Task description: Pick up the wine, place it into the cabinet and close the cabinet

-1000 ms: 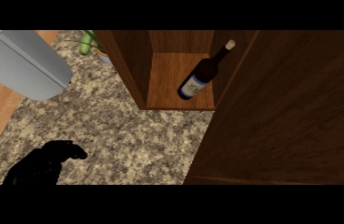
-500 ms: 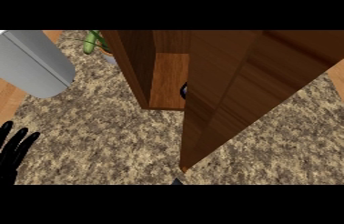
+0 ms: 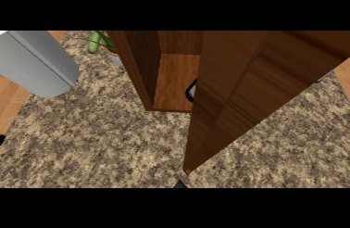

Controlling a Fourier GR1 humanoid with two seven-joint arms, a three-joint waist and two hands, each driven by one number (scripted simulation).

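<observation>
The wooden cabinet stands on the speckled counter. Its door is only partly closed, still sticking out in front of the opening. Only a dark sliver of the wine bottle shows inside, at the door's left edge, and the rest is hidden. A small dark tip of my right hand peeks out under the door's lower corner. At the view's left edge is a tiny black bit of my left hand.
A grey rounded appliance lies at the upper left, over the counter's wooden edge. A green plant stands behind the cabinet's left side. Counter stretches along the front and right of the door.
The door has swung further across the opening and now hides nearly all of the bottle. My left hand has slid out past the left edge.
</observation>
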